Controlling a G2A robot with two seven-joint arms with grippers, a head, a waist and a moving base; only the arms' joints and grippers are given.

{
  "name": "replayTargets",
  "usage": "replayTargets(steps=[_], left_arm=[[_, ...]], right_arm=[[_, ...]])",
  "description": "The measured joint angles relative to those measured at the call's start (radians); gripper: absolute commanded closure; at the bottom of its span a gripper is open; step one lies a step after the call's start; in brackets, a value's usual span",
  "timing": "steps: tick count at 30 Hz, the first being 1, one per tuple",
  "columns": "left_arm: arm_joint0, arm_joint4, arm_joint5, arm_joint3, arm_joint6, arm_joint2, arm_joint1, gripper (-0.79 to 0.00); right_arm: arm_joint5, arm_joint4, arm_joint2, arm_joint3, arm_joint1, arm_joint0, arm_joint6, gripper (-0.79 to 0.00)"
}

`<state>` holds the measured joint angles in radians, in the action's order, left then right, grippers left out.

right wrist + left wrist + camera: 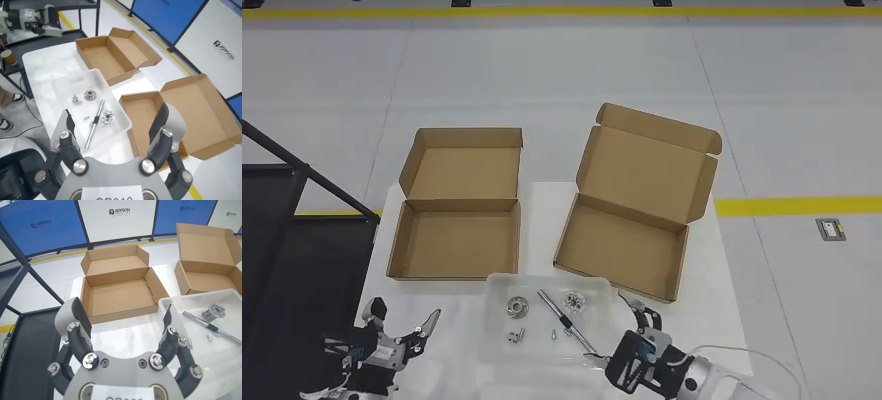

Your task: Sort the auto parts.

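A clear plastic tray (504, 280) at the table's front holds the parts: a long steel rod (560, 318), a toothed hub (572, 300), a round flange (515, 306) and small bolts (516, 335). The right wrist view has the rod (95, 121), hub (107, 116), flange (90, 94) and a small bracket (75, 99). My left gripper (402, 330) (122, 311) hovers open and empty, left of the tray (189, 295). Just right of the tray's front corner is my right gripper (637, 315) (115, 113), open with nothing held.
Two open cardboard boxes stand behind the tray, one at the left (454, 240) (121, 294) and one at the right (622, 245) (179, 121); both hold nothing. A black cart (282, 260) stands off the table's left side, with a paper cup (8, 56) on it.
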<state>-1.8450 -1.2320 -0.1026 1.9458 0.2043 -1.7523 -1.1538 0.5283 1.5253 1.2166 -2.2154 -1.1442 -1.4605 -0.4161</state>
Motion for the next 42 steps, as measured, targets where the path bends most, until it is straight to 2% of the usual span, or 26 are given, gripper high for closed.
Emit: replayTargets(steps=[6, 9, 12, 22, 25, 27, 30, 36, 42], left_arm=[[0.034, 0.05, 0.081, -0.051, -0.023, -0.019, -0.008, -0.785], [0.032, 0.082, 0.087, -0.053, -0.027, -0.03, -0.01, -0.785], [0.02, 0.026, 0.104, -0.044, -0.011, -0.025, -0.012, -0.785], [0.02, 0.023, 0.103, -0.044, -0.011, -0.024, -0.012, -0.785], [0.024, 0.026, 0.091, -0.04, -0.023, -0.016, -0.013, -0.785], [0.025, 0.032, 0.086, -0.032, -0.033, -0.008, -0.015, -0.785], [0.023, 0.027, 0.094, -0.019, -0.04, -0.001, -0.018, -0.785], [0.021, 0.014, 0.11, -0.019, -0.037, 0.006, -0.02, -0.785], [0.021, 0.015, 0.11, -0.019, -0.037, 0.006, -0.02, -0.785]], right_arm=[[-0.099, -0.166, -0.237, 0.213, -0.055, 0.246, -0.245, -0.785], [-0.164, -0.289, -0.301, 0.315, -0.083, 0.338, -0.332, -0.785], [-0.221, -0.373, -0.338, 0.406, -0.102, 0.405, -0.382, -0.785], [-0.232, -0.354, -0.341, 0.399, -0.102, 0.403, -0.376, -0.785], [-0.322, -0.287, -0.367, 0.424, -0.113, 0.414, -0.399, -0.785], [-0.419, -0.243, -0.398, 0.451, -0.128, 0.44, -0.442, -0.785], [-0.482, -0.22, -0.441, 0.489, -0.147, 0.474, -0.454, -0.785], [-0.535, -0.225, -0.474, 0.604, -0.177, 0.534, -0.486, -0.785], [-0.537, -0.275, -0.469, 0.691, -0.196, 0.566, -0.466, -0.785]])
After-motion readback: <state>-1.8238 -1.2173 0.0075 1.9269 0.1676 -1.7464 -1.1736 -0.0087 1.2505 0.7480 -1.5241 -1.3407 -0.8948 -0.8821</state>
